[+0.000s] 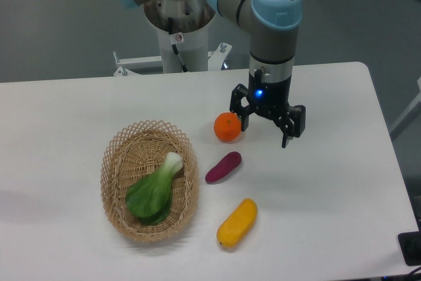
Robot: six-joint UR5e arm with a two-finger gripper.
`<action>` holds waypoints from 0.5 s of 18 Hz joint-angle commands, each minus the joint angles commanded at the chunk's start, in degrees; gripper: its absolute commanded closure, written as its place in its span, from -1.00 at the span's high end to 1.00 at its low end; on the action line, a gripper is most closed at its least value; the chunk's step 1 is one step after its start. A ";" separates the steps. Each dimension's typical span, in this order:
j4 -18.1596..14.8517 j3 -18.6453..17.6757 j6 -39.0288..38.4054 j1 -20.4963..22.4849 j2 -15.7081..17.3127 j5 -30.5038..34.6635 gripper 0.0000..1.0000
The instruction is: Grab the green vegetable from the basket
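Lying in basket (115, 162), green vegetable (152, 192) well apart from gripper (266, 132).

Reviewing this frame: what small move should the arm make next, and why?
Probably travel left and toward the camera until it is above the basket. The gripper hangs open and empty over bare table beside the orange fruit, well away from the green vegetable, which lies untouched in the basket with its white stem pointing up-right. The purple vegetable lies between them, so staying high seems wise.
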 joint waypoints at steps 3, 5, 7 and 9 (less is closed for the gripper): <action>0.00 -0.44 -4.13 -2.36 -0.35 0.17 1.00; 0.09 -2.19 -5.20 -3.77 -0.35 0.35 1.00; 0.26 -4.03 -6.25 -5.62 -0.79 0.53 1.00; 0.26 -5.18 -9.13 -9.20 -1.49 0.53 1.00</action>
